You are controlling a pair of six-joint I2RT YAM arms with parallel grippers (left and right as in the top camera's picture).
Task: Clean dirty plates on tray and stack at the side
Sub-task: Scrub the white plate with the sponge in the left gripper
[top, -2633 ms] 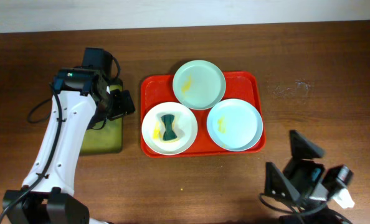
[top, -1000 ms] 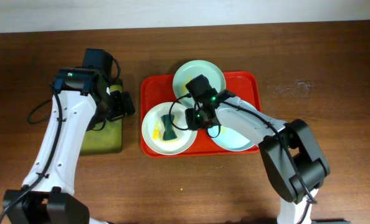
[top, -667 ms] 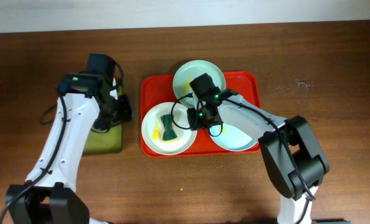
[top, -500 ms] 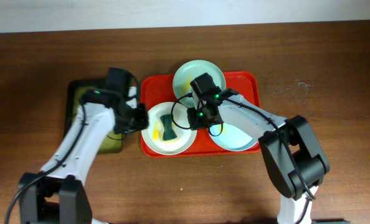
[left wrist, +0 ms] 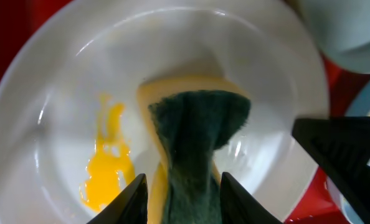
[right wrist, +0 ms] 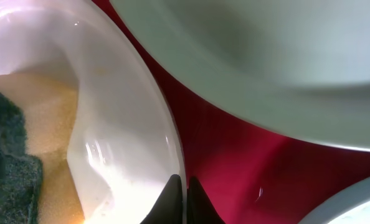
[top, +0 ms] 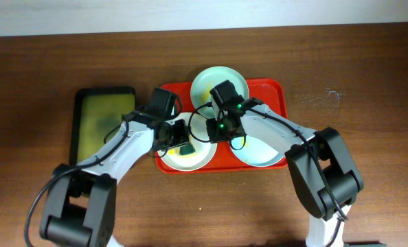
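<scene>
On the red tray [top: 278, 92] sit a white plate [top: 194, 159], a mint green plate [top: 206, 84] and a pale blue plate [top: 260, 152]. A green and yellow sponge [left wrist: 194, 134] lies in the white plate [left wrist: 60, 93], beside a yellow smear [left wrist: 104, 171]. My left gripper [top: 180, 137] [left wrist: 185, 200] is closing on the sponge from both sides. My right gripper [top: 213, 130] [right wrist: 185, 194] pinches the white plate's right rim [right wrist: 163, 124], one finger inside and one outside. In the right wrist view the mint green plate [right wrist: 266, 56] is above and the blue plate's edge [right wrist: 362, 202] is at the lower right.
A black tray with a yellow-green inside [top: 103, 122] lies left of the red tray on the brown wooden table [top: 355, 82]. Both arms crowd over the tray's left half.
My left arm swung right from the black tray to the white plate and is closing on the sponge. My right gripper moved in and closed on the plate's rim.
</scene>
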